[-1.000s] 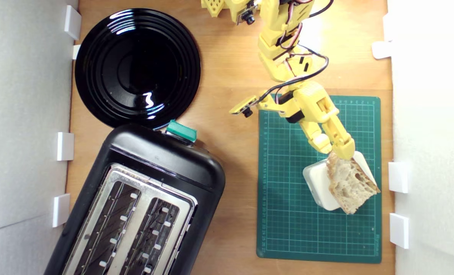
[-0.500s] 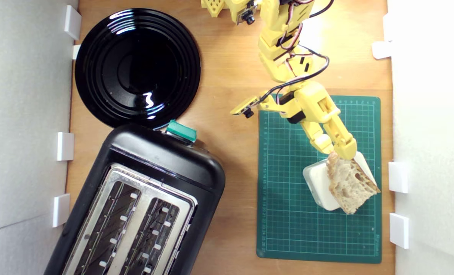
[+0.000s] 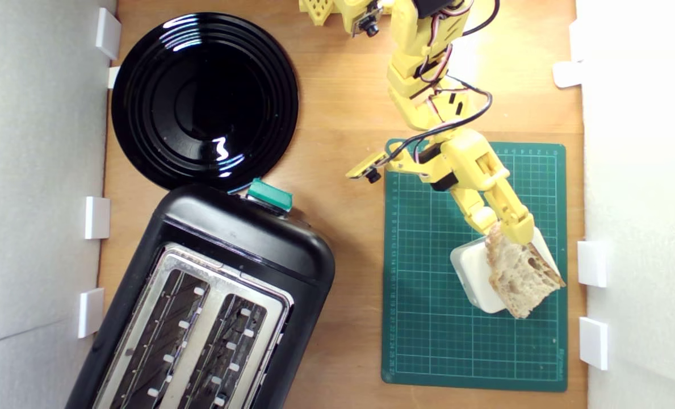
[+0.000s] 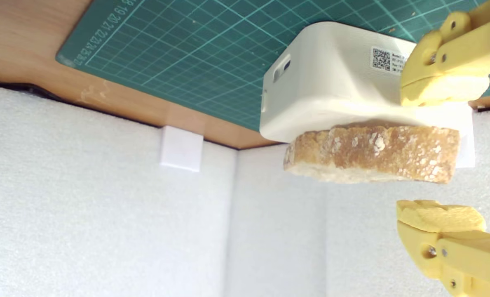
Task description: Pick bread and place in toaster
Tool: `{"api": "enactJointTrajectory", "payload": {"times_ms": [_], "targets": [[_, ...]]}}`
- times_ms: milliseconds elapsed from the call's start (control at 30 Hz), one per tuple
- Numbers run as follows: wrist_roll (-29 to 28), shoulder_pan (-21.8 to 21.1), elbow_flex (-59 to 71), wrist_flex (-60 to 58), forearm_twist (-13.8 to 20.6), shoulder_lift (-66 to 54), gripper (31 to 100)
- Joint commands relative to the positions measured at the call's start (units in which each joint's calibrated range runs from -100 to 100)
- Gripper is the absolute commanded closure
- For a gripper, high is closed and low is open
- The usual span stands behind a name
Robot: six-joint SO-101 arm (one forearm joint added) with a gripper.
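While the claw [image 4: 442, 154] stands spread wide with a finger on either side of the bread's [image 4: 372, 154] crusted end, it grips nothing; clear gaps show in the wrist view. The bread [image 3: 519, 272] lies on a cream block [image 3: 473, 272] on the green mat [image 3: 428, 318]. Well away from the mat across the worktop [image 3: 348, 113] sits the toaster [image 3: 212, 307], against a black plate [image 3: 204, 99]; only the exterior view shows these.

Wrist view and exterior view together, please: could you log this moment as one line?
phase: pre-grasp | gripper: open, fingers either side of bread | bread: on cream block, on green mat | toaster: slots empty
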Motion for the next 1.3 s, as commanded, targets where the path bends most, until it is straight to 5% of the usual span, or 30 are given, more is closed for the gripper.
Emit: {"api": "enactJointTrajectory", "payload": {"times_ms": [0, 400, 867, 1267], "targets": [[0.3, -0.8, -2.0, 0.1, -0.4, -0.8, 48.3], [0.3, -0.6, -1.7, 0.1, -0.4, -1.4, 70.0], [0.2, 1.5, -0.7, 1.2, -0.3, -16.3, 71.2], [0.2, 2.0, -1.6, 40.1, -0.4, -54.4, 70.7]]}}
